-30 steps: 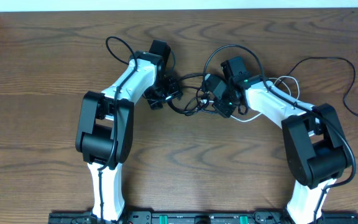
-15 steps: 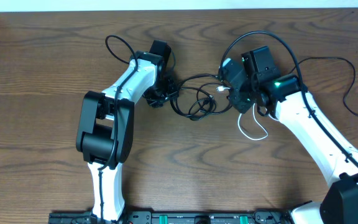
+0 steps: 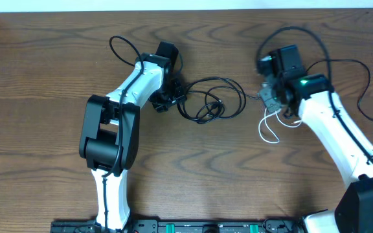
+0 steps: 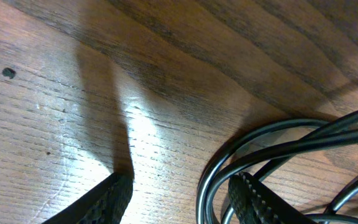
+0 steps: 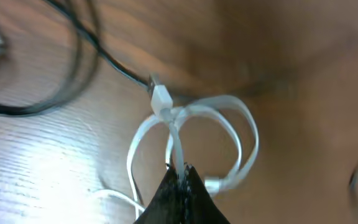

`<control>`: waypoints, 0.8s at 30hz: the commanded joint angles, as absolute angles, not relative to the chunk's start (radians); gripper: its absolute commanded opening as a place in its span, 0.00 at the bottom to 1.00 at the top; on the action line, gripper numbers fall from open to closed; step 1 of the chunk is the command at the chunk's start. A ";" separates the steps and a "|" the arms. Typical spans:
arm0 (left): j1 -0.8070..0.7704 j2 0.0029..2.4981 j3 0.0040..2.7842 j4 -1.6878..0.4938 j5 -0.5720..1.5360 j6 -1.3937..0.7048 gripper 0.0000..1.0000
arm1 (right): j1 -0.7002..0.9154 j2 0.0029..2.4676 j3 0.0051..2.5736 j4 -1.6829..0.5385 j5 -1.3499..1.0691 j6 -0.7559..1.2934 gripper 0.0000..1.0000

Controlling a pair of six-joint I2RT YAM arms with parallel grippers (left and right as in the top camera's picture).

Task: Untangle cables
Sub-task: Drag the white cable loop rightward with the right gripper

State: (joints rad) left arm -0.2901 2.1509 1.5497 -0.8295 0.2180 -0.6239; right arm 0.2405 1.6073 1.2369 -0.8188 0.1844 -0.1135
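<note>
While the right gripper [image 5: 178, 177] is pinching the white cord [image 5: 232, 127] at upper right, nearly clear of the tangle, the left gripper [image 4: 179, 196] is hovering, jaws apart, over the black cords [image 3: 206, 109], lying looped upper centre on the bench [image 3: 44, 77]

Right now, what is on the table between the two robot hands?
A loose tangle of black cables lies between the left gripper and the right gripper, which pinches a white cable; the overhead view shows it.
</note>
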 commanded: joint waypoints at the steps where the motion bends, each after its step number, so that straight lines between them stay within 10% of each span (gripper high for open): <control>1: -0.287 2.183 1.541 -0.832 0.182 -0.613 0.56 | 0.171 1.610 1.196 -0.857 0.218 0.154 0.01; 24: -0.287 2.183 1.541 -0.831 0.182 -0.614 0.57 | -0.149 1.610 0.751 -0.268 -0.166 0.228 0.02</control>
